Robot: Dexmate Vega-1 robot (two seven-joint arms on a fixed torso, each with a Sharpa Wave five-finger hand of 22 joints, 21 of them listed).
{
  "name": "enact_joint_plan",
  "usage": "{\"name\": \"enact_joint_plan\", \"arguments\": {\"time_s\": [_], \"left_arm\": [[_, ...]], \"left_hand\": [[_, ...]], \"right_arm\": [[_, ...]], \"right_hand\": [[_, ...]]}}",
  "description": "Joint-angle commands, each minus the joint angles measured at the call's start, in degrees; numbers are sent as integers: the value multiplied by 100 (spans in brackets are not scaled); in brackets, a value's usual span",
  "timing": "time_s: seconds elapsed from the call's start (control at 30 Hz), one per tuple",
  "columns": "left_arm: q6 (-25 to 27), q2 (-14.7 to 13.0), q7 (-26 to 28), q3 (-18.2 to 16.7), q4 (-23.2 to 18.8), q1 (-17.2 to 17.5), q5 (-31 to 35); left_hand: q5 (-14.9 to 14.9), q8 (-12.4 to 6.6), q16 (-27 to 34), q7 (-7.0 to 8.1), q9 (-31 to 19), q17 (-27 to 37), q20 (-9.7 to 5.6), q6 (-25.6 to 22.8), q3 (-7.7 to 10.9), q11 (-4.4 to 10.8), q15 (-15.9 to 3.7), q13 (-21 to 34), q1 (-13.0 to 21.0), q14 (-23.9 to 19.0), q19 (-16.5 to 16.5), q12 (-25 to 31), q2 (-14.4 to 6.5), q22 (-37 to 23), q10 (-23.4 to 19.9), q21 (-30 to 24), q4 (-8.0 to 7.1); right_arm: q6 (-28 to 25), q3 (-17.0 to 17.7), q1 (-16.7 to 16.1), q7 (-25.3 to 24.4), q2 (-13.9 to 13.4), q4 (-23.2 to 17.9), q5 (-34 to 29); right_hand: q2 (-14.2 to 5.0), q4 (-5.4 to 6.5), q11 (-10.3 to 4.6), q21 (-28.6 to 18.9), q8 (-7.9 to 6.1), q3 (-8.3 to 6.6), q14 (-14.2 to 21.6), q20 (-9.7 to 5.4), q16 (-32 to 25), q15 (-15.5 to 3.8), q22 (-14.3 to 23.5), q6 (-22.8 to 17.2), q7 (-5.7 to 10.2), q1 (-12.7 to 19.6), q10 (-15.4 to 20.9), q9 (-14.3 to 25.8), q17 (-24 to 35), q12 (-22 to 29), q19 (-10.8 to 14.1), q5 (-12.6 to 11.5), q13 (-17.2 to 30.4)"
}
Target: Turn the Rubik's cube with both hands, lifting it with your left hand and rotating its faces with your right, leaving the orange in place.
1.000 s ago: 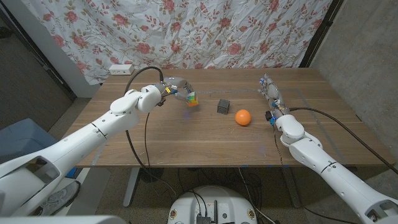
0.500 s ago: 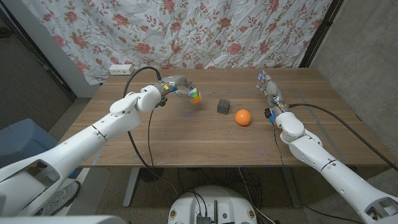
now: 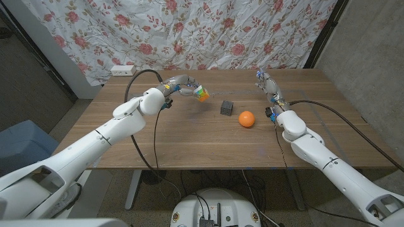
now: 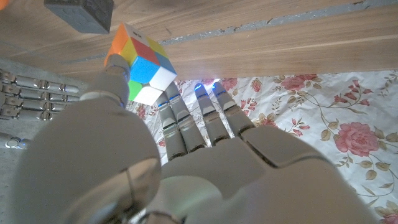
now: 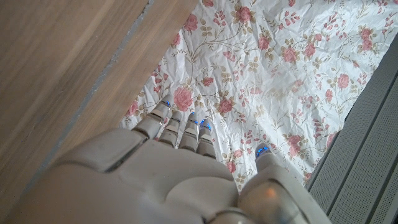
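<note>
left hand (image 3: 180, 86) pinches glossy rubik's cube (image 3: 201, 94); right hand (image 3: 268, 85) fingers spread, empty.

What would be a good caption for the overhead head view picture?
Left hand holds the Rubik's cube above the table; orange rests near the empty right hand.

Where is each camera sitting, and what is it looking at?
Head view: sits on the robot's head, looks down at the table, orange, dark cube; both arms show.
Left wrist view: sits on the left wrist, looks along the left robot hand holding the Rubik's cube.
Right wrist view: sits on the right wrist, looks past the right robot hand at the flowered cloth.
Head and left wrist views share the Rubik's cube and dark cube.
</note>
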State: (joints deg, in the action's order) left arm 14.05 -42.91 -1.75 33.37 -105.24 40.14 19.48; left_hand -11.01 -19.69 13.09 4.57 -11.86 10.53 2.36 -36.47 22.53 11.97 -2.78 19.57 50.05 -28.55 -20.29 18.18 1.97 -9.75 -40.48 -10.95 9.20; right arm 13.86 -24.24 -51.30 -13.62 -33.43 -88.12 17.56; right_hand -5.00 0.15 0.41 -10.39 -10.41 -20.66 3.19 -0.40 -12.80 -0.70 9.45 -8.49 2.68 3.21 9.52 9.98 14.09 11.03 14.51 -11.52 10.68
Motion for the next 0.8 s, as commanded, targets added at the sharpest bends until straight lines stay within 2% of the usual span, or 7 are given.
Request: {"name": "enact_joint_plan", "arguments": {"time_s": [0.03,0.33,0.37,0.43,0.57,0.8], "left_arm": [[26,145,388,-154,-25,150,-780],[-56,217,641,-212,27,218,-1222],[-48,223,664,-216,28,222,-1259],[-82,256,759,-234,58,241,-1332],[-117,338,893,-261,110,262,-1508],[-257,501,1103,-251,224,285,-1765]], "left_hand": [[-40,14,-38,-30,-16,3,-14,-13,-32,3,-700,18,-50,47,3,-31,3,-12,12,5,4],[-41,28,-46,-60,-15,-1,-8,0,-48,-11,-691,34,-65,50,30,-44,-3,-14,8,12,3],[-41,27,-47,-64,-15,-2,-11,-3,-49,-16,-689,35,-66,50,32,-44,-5,-14,6,13,3],[-41,29,-49,-68,-15,-2,-3,-4,-52,-21,-689,39,-71,52,45,-48,-9,-15,7,16,2],[-42,29,-51,-81,-15,-2,15,-15,-59,-26,-693,46,-79,50,67,-55,-17,-15,5,22,0],[-42,32,-52,-95,-14,-2,24,-21,-68,-26,-693,56,-89,45,77,-59,-25,-16,-6,21,-1]], "right_arm": [[39,-150,160,81,-70,47,-395],[-340,-241,217,-142,-192,-256,-891],[-377,-237,211,-171,-193,-290,-912],[-379,-232,200,-227,-181,-316,-953],[-495,-239,182,-341,-193,-437,-1094],[-917,-292,159,-534,-272,-764,-1452]], "right_hand": [[-16,-116,-20,-36,-61,-42,38,16,-2,-5,11,-38,75,138,72,13,-11,24,49,-9,6],[15,-308,-37,-34,-71,-112,39,27,16,-4,11,-93,259,331,79,15,-49,22,50,3,7],[11,-363,-54,-40,-69,-135,60,57,11,85,12,-101,340,388,79,16,-59,21,66,7,8],[5,-407,-66,-45,-62,-151,73,81,7,133,14,-94,427,430,87,17,-64,23,83,12,9],[-7,-442,-59,-50,-64,-163,76,97,3,138,15,-112,538,461,97,19,-64,25,99,19,10],[-18,-466,-37,-44,-64,-166,74,112,-2,164,16,-125,582,474,98,20,-59,24,86,27,12]]}}
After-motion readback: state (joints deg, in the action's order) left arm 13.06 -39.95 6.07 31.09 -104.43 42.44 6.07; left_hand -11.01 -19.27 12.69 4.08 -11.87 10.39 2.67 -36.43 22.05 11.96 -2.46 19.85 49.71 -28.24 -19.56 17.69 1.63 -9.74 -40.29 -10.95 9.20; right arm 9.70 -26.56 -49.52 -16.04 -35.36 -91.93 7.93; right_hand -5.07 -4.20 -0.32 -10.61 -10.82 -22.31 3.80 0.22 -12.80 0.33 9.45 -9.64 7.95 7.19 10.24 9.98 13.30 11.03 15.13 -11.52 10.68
